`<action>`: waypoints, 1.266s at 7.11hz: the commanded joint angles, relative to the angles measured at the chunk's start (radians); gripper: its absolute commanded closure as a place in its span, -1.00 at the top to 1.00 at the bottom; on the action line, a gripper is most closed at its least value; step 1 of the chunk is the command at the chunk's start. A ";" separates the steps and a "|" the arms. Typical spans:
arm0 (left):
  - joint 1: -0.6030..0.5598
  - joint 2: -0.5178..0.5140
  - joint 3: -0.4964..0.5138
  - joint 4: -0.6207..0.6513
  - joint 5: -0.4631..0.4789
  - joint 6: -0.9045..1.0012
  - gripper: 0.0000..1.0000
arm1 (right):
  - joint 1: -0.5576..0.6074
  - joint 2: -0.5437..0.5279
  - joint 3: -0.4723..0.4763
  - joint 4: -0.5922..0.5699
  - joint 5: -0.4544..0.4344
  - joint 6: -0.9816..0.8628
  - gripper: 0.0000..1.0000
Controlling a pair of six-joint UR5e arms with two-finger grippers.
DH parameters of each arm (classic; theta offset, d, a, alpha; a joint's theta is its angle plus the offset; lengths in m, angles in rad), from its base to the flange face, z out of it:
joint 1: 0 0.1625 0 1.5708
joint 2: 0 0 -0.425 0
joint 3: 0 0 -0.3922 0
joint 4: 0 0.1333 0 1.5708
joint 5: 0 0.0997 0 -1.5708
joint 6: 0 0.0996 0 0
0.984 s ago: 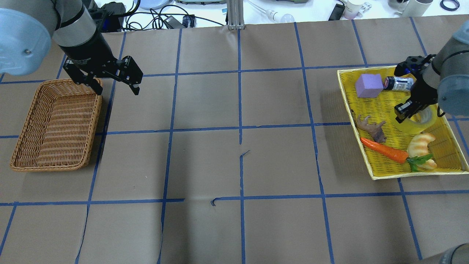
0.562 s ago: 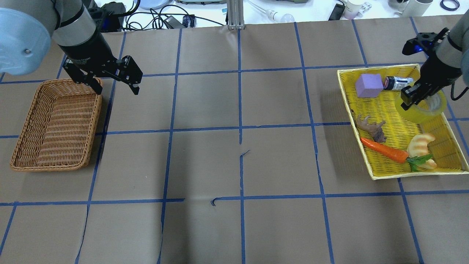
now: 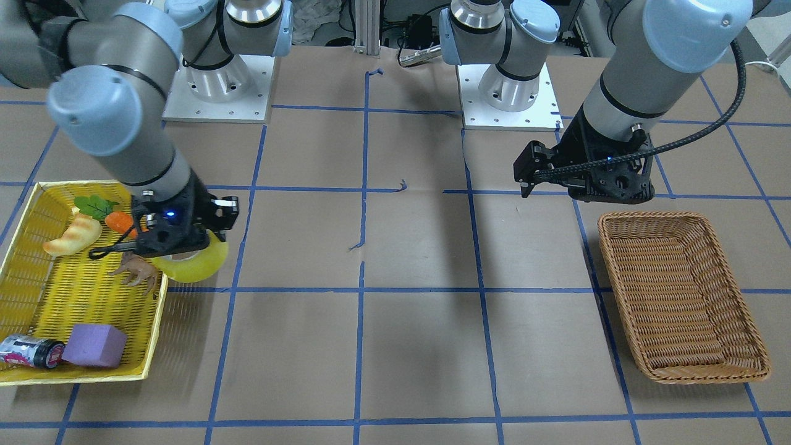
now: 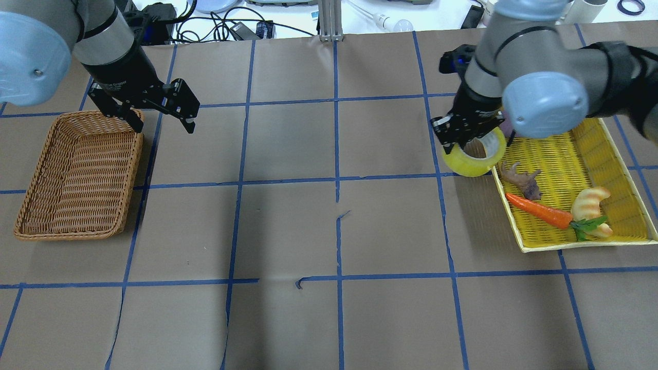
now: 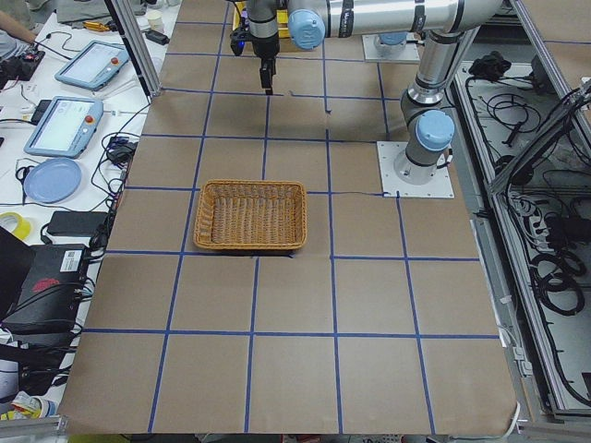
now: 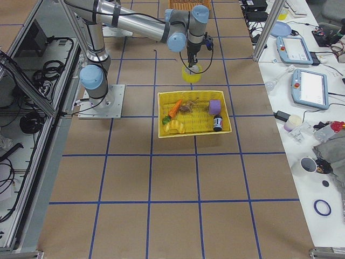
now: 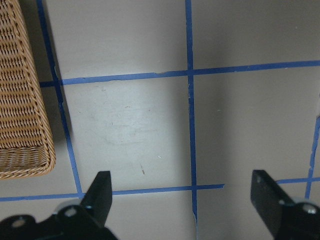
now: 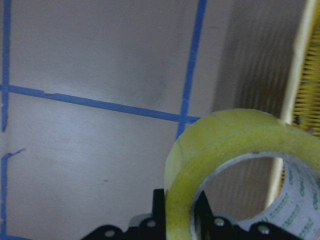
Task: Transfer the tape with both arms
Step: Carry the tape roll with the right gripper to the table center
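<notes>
Tape point(image 4: 467, 167) rim clamped in right pincer point(image 4: 455, 147), grip pt hid overhead; left pincer point(image 4: 164, 125) wide open, empty

Worktop point(image 4: 288, 231): brown paper sheet, blue tape grid, small tears in the paper near centre point(image 4: 343, 215). Directly on it:
- wicker basket point(image 4: 67, 236), robot's left side
- yellow mesh tray point(image 4: 565, 247), robot's right side
- 2 white mounting plates point(image 3: 185, 106), robot's edge

Basket and tray well apart.
</notes>
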 commanded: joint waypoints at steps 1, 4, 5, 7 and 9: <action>0.001 -0.005 0.001 0.006 0.000 0.000 1.00 | 0.200 0.051 -0.002 -0.084 -0.002 0.258 -1.00; 0.004 -0.014 0.000 0.022 0.000 0.000 1.00 | 0.377 0.127 -0.002 -0.150 0.013 0.533 -1.00; 0.006 -0.015 0.000 0.022 0.002 0.000 1.00 | 0.403 0.160 -0.003 -0.170 0.018 0.561 -1.00; 0.007 -0.018 0.000 0.022 0.003 0.002 1.00 | 0.469 0.232 -0.006 -0.243 0.020 0.637 -1.00; 0.007 -0.020 0.000 0.022 0.002 0.002 1.00 | 0.486 0.242 -0.010 -0.257 0.090 0.656 -1.00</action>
